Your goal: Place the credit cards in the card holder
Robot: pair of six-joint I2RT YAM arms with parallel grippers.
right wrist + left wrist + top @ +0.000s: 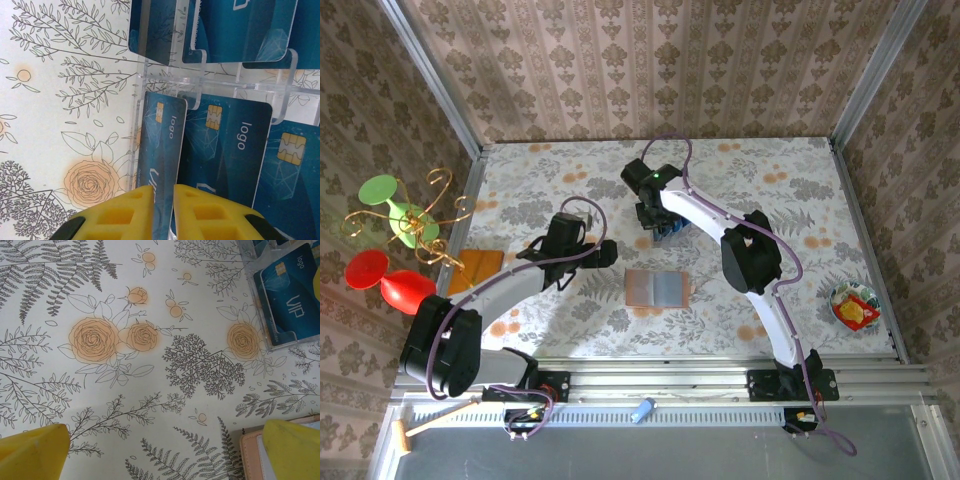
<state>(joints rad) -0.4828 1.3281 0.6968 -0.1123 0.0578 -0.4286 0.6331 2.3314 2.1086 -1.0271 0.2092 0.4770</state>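
Right gripper (163, 194): jaws nearly together, astride the lower edge of the leftmost credit card (161, 145), not yet clamped on it. The card stands in the clear rack (200, 82). Card holder (657, 288) lies open just in front of the rack, apart from it. Left gripper (165, 432): jaws wide apart above the table (125, 405), holder corner beside one finger. Open floral surface lies either side of the holder.

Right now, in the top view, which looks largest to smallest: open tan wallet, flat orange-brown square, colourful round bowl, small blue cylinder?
1. open tan wallet
2. flat orange-brown square and colourful round bowl: they look alike, so unranked
3. small blue cylinder
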